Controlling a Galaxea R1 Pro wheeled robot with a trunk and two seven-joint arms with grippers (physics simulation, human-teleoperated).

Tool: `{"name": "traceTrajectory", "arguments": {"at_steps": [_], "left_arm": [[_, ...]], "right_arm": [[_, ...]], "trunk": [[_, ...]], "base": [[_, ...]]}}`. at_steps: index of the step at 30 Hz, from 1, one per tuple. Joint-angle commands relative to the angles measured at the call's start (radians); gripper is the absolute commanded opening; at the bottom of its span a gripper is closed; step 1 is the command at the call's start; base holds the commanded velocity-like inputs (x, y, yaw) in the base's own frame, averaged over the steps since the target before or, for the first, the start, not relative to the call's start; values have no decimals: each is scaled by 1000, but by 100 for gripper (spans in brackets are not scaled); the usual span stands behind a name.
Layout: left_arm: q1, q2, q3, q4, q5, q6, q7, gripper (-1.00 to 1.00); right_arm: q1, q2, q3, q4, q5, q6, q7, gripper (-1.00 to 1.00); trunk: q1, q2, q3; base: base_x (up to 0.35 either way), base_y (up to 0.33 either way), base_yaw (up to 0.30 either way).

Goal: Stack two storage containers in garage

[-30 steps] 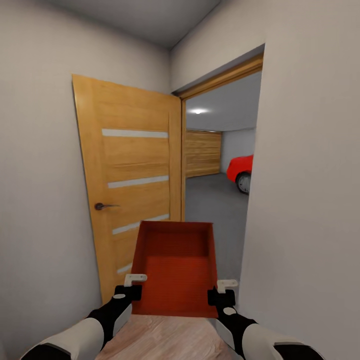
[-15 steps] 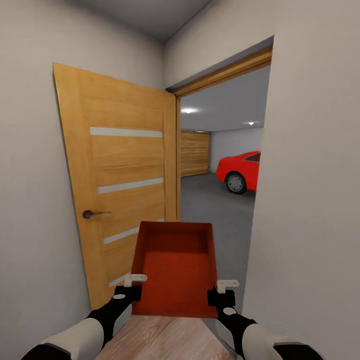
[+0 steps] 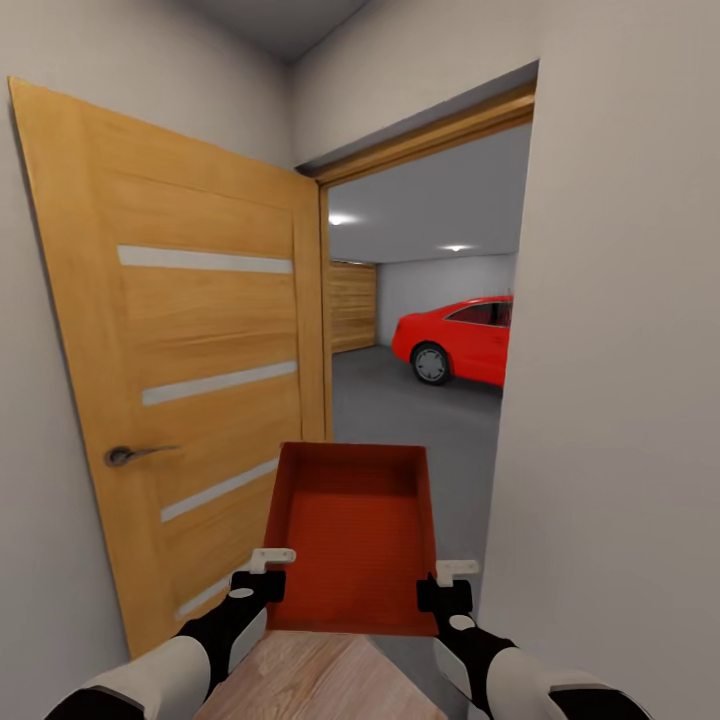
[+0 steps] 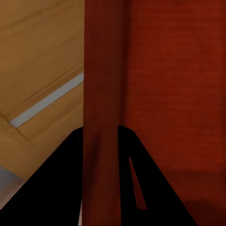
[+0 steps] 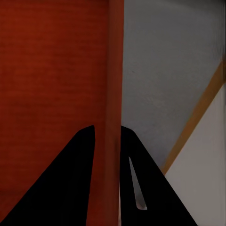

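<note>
One red-orange storage container (image 3: 350, 530), open-topped and empty, hangs in front of me, carried between both arms. My left gripper (image 3: 262, 572) is shut on its left side wall (image 4: 101, 94) near the close corner. My right gripper (image 3: 447, 583) is shut on the right side wall (image 5: 114, 94) in the same way. Through the open doorway ahead lies the garage, with its dark grey floor (image 3: 400, 410), pale walls and ceiling lights.
An orange-brown door (image 3: 190, 350) stands swung open against the left wall, its handle (image 3: 130, 455) sticking out. A cream wall (image 3: 620, 400) closes in on the right. Inside the garage are a red car (image 3: 462, 340) and a wooden plank garage door (image 3: 350, 305). Light wood planks (image 3: 310, 680) lie underfoot.
The whole view has moved towards the doorway: the open door looms larger at left and more of the red car shows. The container stays held the same way.
</note>
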Motion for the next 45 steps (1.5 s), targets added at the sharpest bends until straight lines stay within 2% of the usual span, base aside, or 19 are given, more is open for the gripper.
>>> {"name": "traceTrajectory", "arguments": {"at_steps": [1,13,23,37,45], "left_arm": [[-1,11,53,3,52,-2,12,-100],[-1,11,53,2,52,-2,13,-100],[-1,11,53,-3,52,-2,18,-100],[-1,11,53,0,52,0,15,-100],[-1,10,53,1,52,0,14,-100]], "right_arm": [[-1,-3,-47,-2,5,-21,-21,-100],[-1,-3,-47,-2,5,-21,-21,-100],[-1,-3,-47,-2,5,-21,-21,-100],[-1,-5,-47,-2,6,-21,-20,-100],[-1,-3,-47,-2,5,-21,-21,-100]], "trunk": [[1,0,0],[1,0,0],[1,0,0],[1,0,0],[1,0,0]], "base": [[243,236,-287],[240,222,-287],[37,24,-284],[255,179,-37],[283,218,-241]]}}
